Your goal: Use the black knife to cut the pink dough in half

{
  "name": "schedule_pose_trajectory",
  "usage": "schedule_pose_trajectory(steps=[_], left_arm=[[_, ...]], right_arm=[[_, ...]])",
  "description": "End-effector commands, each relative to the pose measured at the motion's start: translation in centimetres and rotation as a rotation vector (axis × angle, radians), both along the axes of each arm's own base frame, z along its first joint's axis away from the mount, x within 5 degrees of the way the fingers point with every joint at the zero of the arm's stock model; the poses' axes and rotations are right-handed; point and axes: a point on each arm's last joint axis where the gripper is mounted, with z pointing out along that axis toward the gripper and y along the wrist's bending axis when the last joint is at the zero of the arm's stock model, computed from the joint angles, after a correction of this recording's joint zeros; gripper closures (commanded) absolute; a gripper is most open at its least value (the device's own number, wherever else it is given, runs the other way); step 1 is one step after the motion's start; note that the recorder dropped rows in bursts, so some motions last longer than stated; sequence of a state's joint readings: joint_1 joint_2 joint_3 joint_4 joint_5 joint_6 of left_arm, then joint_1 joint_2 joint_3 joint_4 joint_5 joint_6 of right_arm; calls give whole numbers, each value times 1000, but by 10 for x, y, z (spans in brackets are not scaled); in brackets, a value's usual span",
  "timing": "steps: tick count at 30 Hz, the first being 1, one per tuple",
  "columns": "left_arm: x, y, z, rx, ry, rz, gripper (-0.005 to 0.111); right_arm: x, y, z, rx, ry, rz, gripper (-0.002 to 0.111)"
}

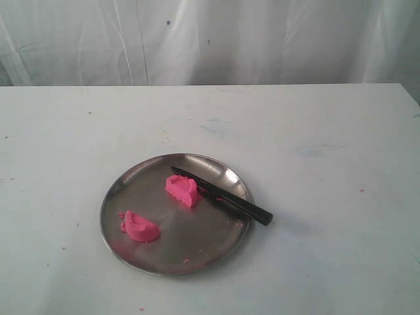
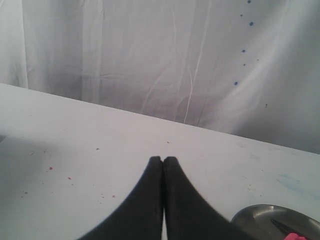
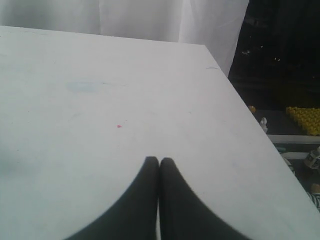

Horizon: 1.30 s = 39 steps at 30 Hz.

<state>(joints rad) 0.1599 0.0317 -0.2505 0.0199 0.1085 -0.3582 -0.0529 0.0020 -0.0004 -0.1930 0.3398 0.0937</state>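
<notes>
Left wrist view: left gripper (image 2: 163, 159) closed, black tips pressed together, holding nothing, over bare white table (image 2: 75, 130). Steel plate (image 2: 255, 217) rim just visible at frame corner. Right wrist view: right gripper (image 3: 159, 160) closed as well, empty, above table well short of its far edge. Exterior view: pink dough (image 1: 182, 190) in two chunks on the plate, well apart. One chunk near plate middle, right against blade of black knife (image 1: 223, 199). Second chunk (image 1: 140, 227) near rim, left front. Knife flat, diagonal, tip on plate, handle sticking out past rim at right. Tiny pink crumbs (image 1: 186, 260) on plate. White curtain (image 1: 262, 39) behind table.
</notes>
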Motion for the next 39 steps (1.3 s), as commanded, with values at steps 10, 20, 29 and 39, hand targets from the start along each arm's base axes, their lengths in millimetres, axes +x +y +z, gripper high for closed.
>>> schedule_pose_trajectory(steps=[10,20,29,39], left_arm=[[9,1,-41,43,83,-18,107],[5,-2,-99,256,453,-115,107],[5,-1,-99,230,449,-105,107],[5,-1,-99,230,449,-105,107]], right_arm=[[0,-1,0,-22,3,-5,108],[0,-1,0,-22,3,-5,108],[0,-1,0,-22,3,-5,108],[0,1,0,-20,3,27,108]])
